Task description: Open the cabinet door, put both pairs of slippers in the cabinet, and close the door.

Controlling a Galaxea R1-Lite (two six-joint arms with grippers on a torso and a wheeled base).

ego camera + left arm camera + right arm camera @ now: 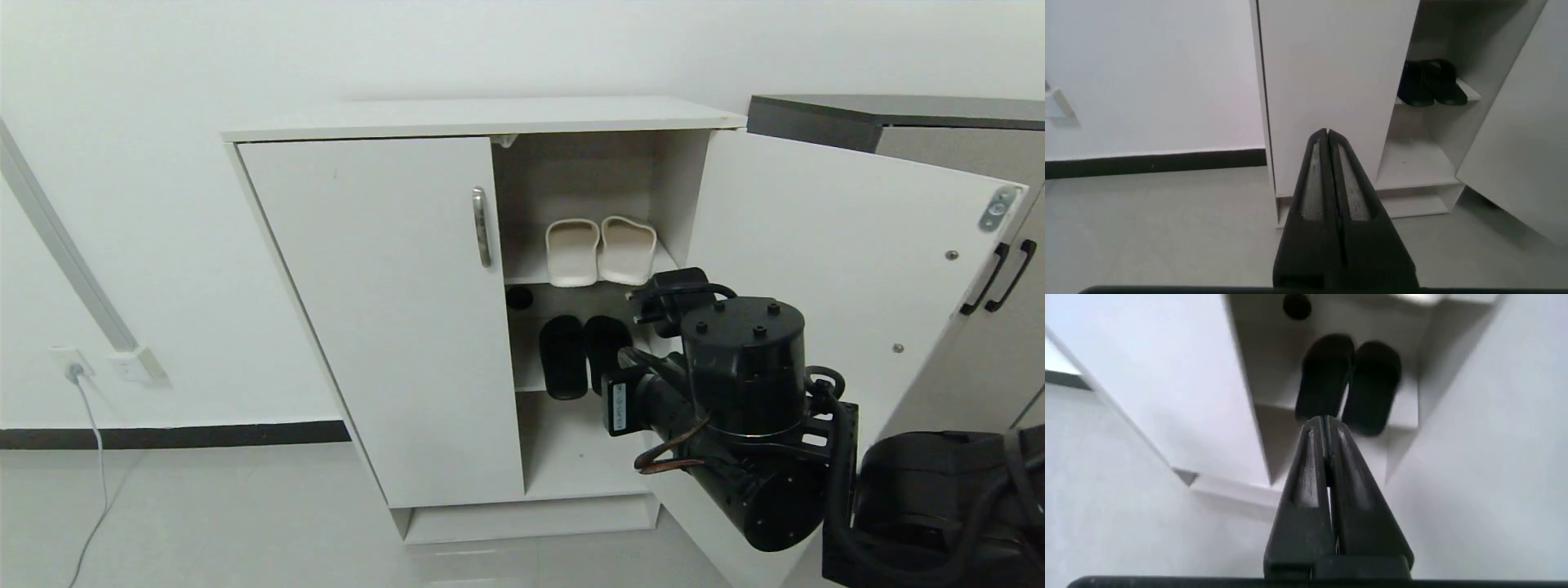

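The white cabinet (482, 118) has its right door (816, 269) swung open and its left door (384, 310) closed. A white pair of slippers (600, 249) sits on the upper shelf. A black pair of slippers (584, 355) lies on the middle shelf, also seen as black slippers (1347, 380) and black slippers (1433, 82). My right gripper (1327, 420) is shut and empty, just outside the open compartment and pointing at the black pair. My left gripper (1327, 132) is shut and empty, low over the floor in front of the closed door.
A dark grey cabinet (939, 122) with black handles (1000, 278) stands right behind the open door. A wall socket with a cable (69, 363) is at the far left. Bare floor (204, 514) lies left of the cabinet. The bottom shelf (571, 457) holds nothing.
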